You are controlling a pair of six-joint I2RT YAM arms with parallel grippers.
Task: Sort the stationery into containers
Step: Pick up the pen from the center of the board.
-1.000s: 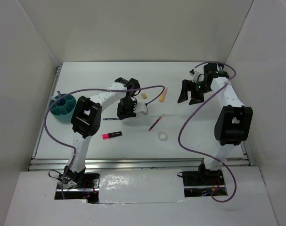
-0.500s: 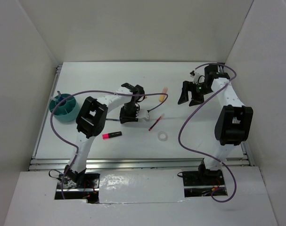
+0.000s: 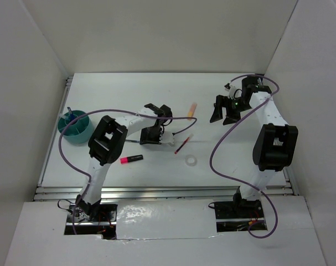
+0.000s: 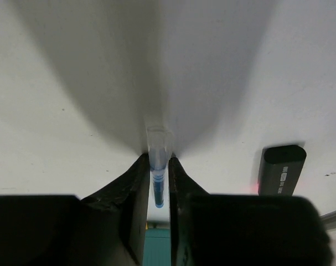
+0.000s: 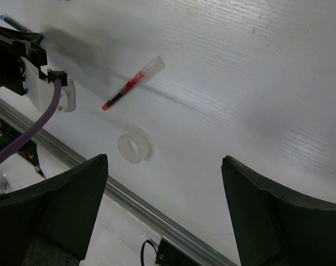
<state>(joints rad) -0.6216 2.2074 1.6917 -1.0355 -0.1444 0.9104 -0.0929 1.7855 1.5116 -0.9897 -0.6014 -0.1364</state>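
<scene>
1. As the left hand was closed from half spread, the blue pen was pinched between its fingers, low on the counter.
2. A lift toward the teal cup, well apart, was judged due.

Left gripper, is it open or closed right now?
Shut on the blue pen: in the left wrist view, the left gripper has both fingers pressed against the pen's sides.
</scene>
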